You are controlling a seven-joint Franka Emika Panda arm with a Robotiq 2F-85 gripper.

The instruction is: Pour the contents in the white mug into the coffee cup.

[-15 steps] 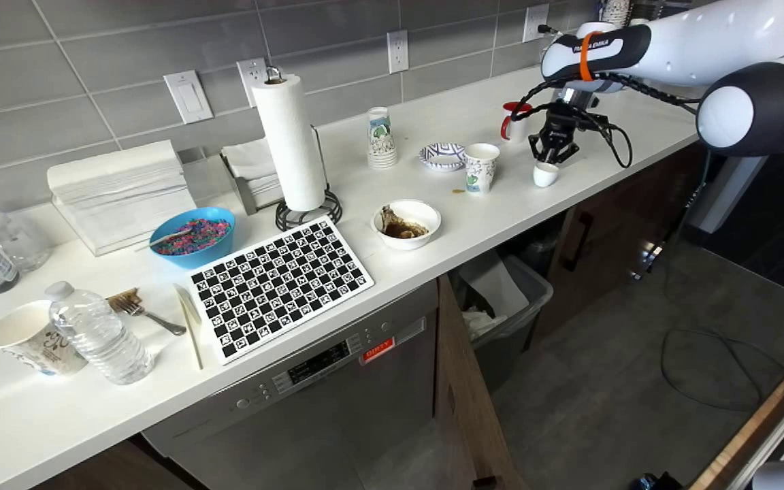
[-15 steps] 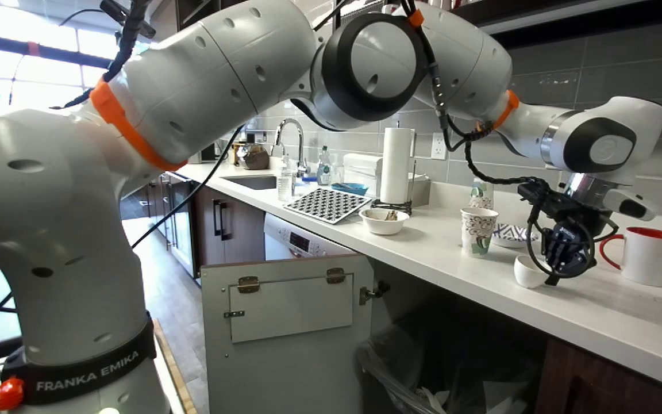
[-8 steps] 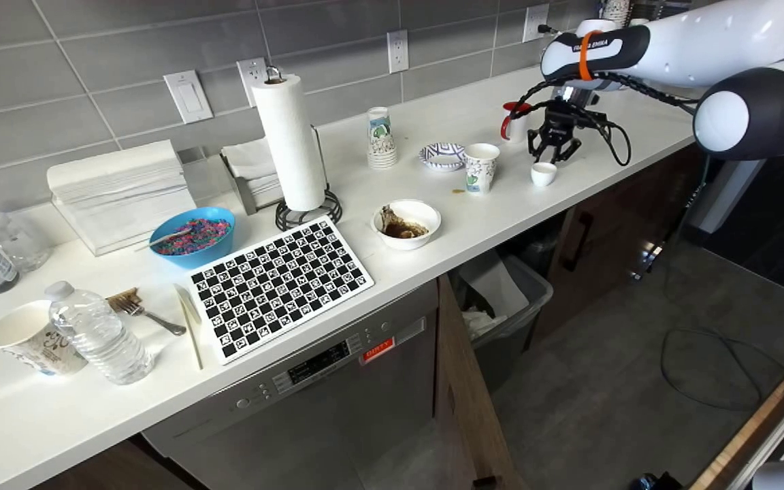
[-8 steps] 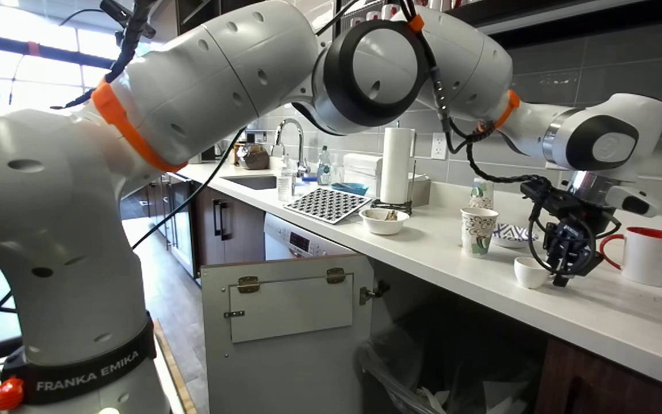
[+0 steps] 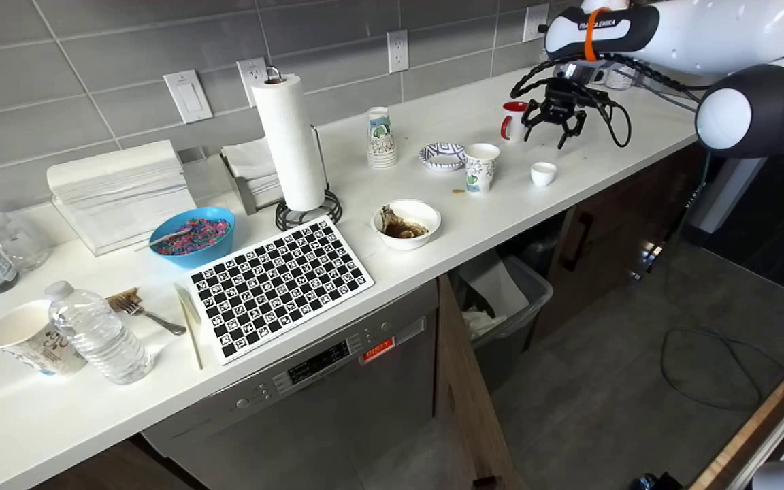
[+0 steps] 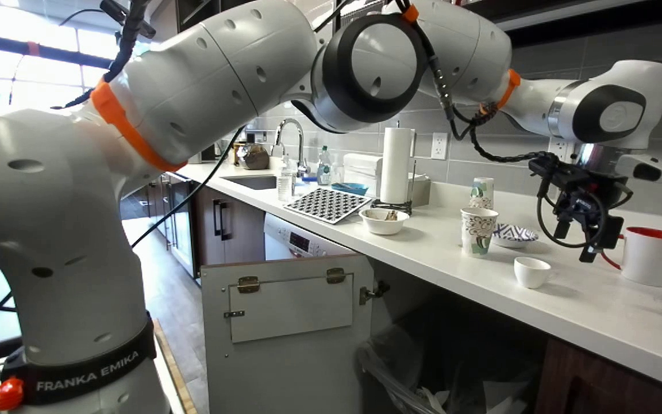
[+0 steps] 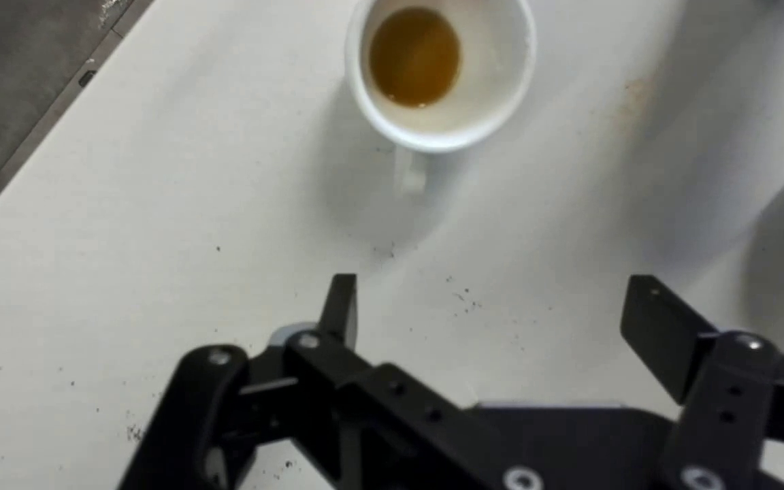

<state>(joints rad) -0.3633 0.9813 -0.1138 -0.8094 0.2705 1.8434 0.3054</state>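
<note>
- On your desk (image 5: 354, 184), a paper towel roll (image 5: 290, 143) stood upright on its wire stand (image 6: 393, 206).
- You had a black-and-white checkered board (image 5: 280, 286) lying near it, and just beside the board a blue bowl (image 5: 220, 246) of pink and blue bits (image 5: 198, 235).
- A white bowl (image 5: 427, 216) held dark brown residue (image 5: 402, 228).
- You could see a patterned paper cup (image 5: 481, 170) with a green mark near a blue-and-white bowl (image 5: 427, 153) and an upside-down stack of paper cups (image 5: 382, 139).
- Your water bottle (image 5: 103, 337) stood beside a large paper cup (image 5: 38, 344), with a fork (image 5: 154, 318) near.
- The dishwasher (image 5: 297, 422) below showed you a red "DIRTY" label (image 5: 378, 350).
</note>
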